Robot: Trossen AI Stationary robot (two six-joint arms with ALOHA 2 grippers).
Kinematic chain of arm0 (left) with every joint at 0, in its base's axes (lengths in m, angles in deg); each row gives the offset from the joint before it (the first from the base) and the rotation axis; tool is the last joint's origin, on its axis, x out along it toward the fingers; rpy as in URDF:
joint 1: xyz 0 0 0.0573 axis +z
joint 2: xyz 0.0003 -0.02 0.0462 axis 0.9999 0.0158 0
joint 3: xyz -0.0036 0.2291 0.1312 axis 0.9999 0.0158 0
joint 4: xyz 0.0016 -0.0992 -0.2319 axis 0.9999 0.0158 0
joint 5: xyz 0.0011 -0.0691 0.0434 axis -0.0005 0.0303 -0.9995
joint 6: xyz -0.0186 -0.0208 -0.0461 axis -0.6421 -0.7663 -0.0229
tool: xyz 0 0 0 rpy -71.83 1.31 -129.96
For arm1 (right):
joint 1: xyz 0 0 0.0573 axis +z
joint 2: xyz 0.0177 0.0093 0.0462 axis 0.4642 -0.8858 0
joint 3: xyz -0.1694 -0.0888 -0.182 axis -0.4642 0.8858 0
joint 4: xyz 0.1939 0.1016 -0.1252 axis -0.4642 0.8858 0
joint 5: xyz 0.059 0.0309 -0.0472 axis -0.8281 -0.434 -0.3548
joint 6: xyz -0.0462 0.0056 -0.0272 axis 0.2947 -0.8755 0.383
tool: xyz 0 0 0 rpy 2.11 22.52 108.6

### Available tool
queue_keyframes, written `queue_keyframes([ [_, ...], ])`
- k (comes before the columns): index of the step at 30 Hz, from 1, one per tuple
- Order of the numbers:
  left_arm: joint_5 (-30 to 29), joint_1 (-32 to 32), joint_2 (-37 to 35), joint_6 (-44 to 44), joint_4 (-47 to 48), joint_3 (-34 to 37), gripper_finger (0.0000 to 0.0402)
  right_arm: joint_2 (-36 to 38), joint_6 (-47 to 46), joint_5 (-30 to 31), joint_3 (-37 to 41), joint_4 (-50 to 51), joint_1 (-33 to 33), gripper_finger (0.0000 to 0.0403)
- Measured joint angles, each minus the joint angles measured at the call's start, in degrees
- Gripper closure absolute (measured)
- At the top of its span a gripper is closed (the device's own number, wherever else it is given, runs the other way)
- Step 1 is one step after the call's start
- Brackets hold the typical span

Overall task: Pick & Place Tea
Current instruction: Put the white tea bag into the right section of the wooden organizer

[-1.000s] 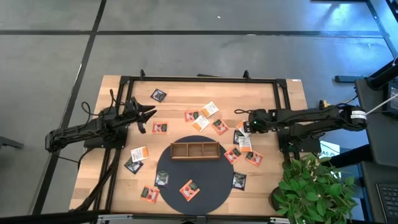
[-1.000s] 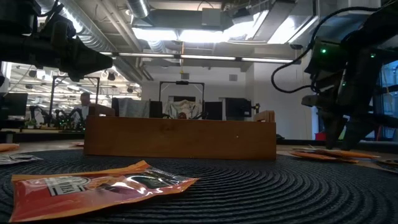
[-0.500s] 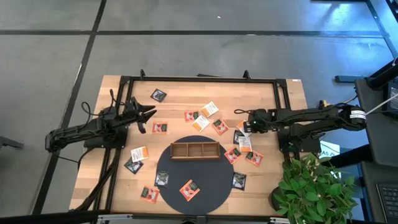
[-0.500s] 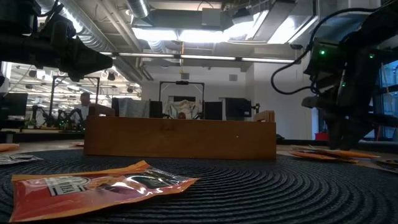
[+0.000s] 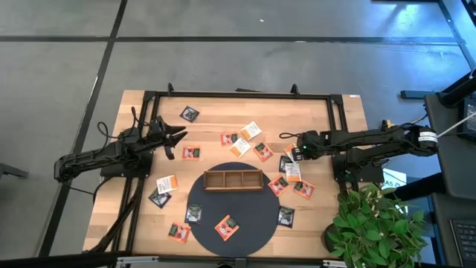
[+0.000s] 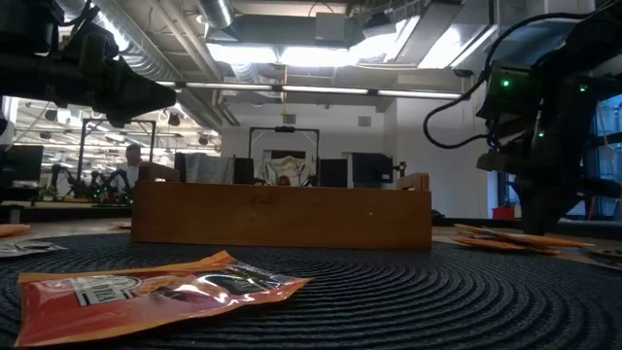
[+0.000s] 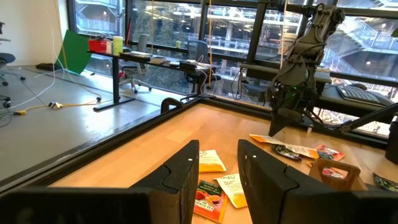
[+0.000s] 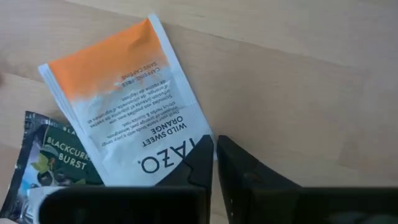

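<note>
Near the right edge of the worktop [image 5: 349, 112], the right gripper [image 8: 214, 163] is down low on a white & orange tea sachet [image 8: 134, 102]. Its fingers are nearly pressed together, pinching the sachet's edge, prob. so it can be lifted. A black sachet [image 8: 46, 163] lies just beside it, partly under the white one. The tray [image 5: 233, 179] sits on the round mat [image 5: 253, 216] near the front edge, in the middle; it has 3 boxes & all look bare from above, so the tea likely goes there. Lots of other sachets [image 5: 191, 153] lie flat all round, some on the mat, some on the wood, so most of the job looks not done yet. The left gripper [image 5: 175, 139] hangs over the left side w/ its fingers [image 7: 186, 174] spread a bit, holding nothing, prob. waiting its turn.
</note>
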Motion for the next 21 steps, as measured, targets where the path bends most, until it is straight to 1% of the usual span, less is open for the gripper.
queue_keyframes([
  [1, 0.3, 0.0, 0.0, 0.1, -0.1, 0.0, 0.0295, 0.0, 0.3, 0.0, 0.0, -0.1, 0.0, 0.0375],
  [2, 1.9, -0.1, 0.0, 0.5, -0.7, 0.0, 0.0295, 0.0, 0.3, 0.0, 0.0, -0.2, 0.0, 0.0375],
  [5, 10.3, -0.8, 0.9, 2.7, -4.1, 0.0, 0.0302, 0.0, 0.7, 0.2, 0.0, -1.4, 0.0, 0.0376],
  [7, 12.1, -1.6, 2.1, 3.3, -7.6, 0.0, 0.0311, 0.0, 1.5, 0.7, 0.1, -2.4, 0.0, 0.0379],
  [8, 12.0, -2.0, 2.9, 3.4, -8.9, 0.0, 0.0317, -0.1, 2.3, 1.2, 0.1, -3.2, 0.0, 0.0380],
  [11, 10.5, -2.6, 6.3, 3.4, -8.5, -1.2, 0.0340, -0.2, 4.1, 2.7, 0.3, -6.1, 0.1, 0.0384],
  [14, 7.7, -2.8, 11.9, 3.4, -8.5, -2.6, 0.0373, -0.4, 5.6, 3.7, 0.4, -9.1, 0.0, 0.0385],
  [16, 6.3, -2.8, 16.6, 3.1, -8.5, -4.6, 0.0393, -1.2, 6.8, 3.9, 0.3, -11.4, 0.0, 0.0386],
  [21, 2.0, -2.8, 31.8, 2.4, -8.6, -11.9, 0.0399, -5.8, 9.6, 4.6, 0.0, -17.7, 0.0, 0.0386],
])
